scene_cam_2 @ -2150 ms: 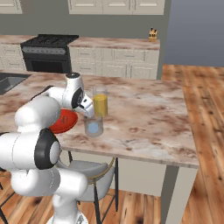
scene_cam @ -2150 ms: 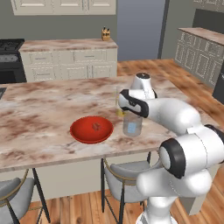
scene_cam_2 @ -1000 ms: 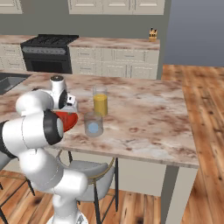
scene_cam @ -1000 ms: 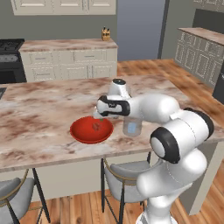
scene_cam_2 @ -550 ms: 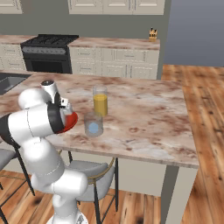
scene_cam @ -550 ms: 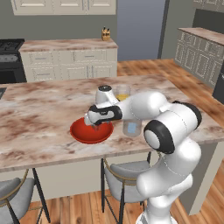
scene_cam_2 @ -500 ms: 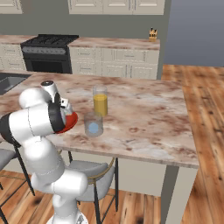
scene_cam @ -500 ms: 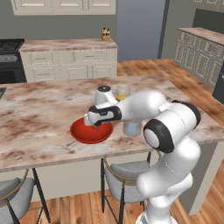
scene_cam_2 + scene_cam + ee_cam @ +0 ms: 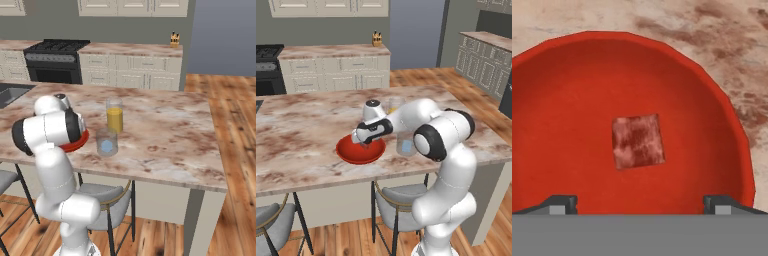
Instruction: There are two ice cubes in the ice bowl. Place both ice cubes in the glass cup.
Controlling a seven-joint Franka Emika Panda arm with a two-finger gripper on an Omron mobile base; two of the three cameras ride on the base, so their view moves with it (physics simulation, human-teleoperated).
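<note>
the robot's white arm (image 9: 421, 117) bends low over the worktop (image 9: 301, 130), which looks like brown and cream marble. the tool (image 9: 365, 142) hangs right over the red bowl (image 9: 351, 155), very close to it, and it is released, with its two dark fingertips (image 9: 559, 203) spread far apart and nothing between them. in the hand view the bowl (image 9: 572, 90) is big and round, and one small ice cube (image 9: 638, 141) lies flat near the middle of its bottom. this cube looks reddish-brown and see-through. it sits between the two tips but a bit farther on, and they do not touch it. in the right base view the clear short cup (image 9: 106, 142) stands on the worktop (image 9: 165, 130) just beside the bowl's red rim (image 9: 80, 142), and a pale blue blob (image 9: 106, 146) shows inside it, low down. it may be the other ice cube, but it is too small to be sure. a taller glass with orange drink (image 9: 114, 115) stands close behind the cup. in the left base view the cup (image 9: 406, 146) shows just right of the bowl, partly behind the arm. a stool (image 9: 393, 205) stands under the edge of the worktop. a black stove (image 9: 56, 62) and pale cupboards (image 9: 132, 70) stand along the far wall.
</note>
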